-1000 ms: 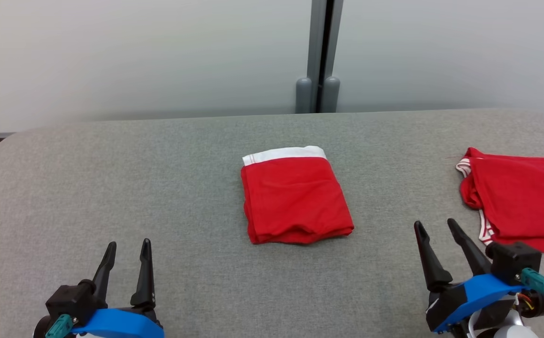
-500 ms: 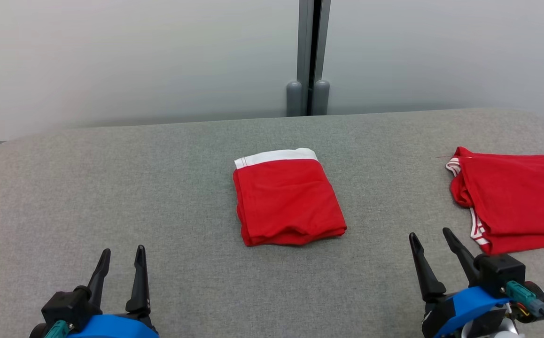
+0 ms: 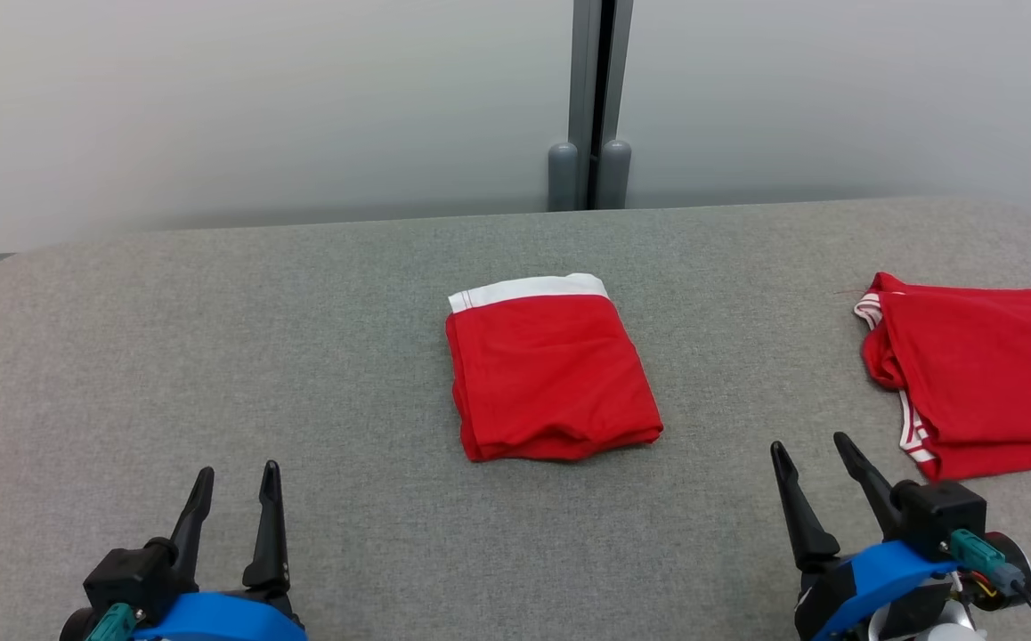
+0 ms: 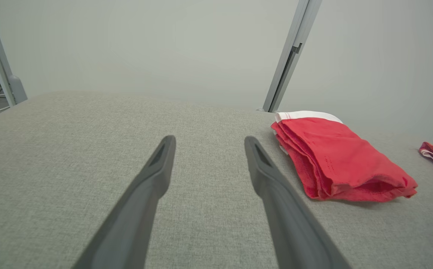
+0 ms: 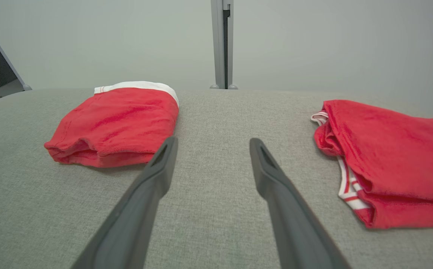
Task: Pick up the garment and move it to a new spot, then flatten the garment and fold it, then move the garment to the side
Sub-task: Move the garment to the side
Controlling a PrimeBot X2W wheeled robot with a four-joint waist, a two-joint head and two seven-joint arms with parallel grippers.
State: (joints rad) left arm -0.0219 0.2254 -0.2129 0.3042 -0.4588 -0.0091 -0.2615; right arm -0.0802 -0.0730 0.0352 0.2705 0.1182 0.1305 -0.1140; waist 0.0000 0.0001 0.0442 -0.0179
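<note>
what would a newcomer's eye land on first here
The folded red garment with a white waistband, lying in the middle of the grey table, grabs the eye first. A second red garment with striped trim lies apart from it at the table's right edge. Near the front, the left hand and right hand stand open and empty, touching neither.

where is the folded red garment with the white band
In the head view the folded red garment lies at the centre of the grey table, apart from the striped red garment by the right edge.
</note>
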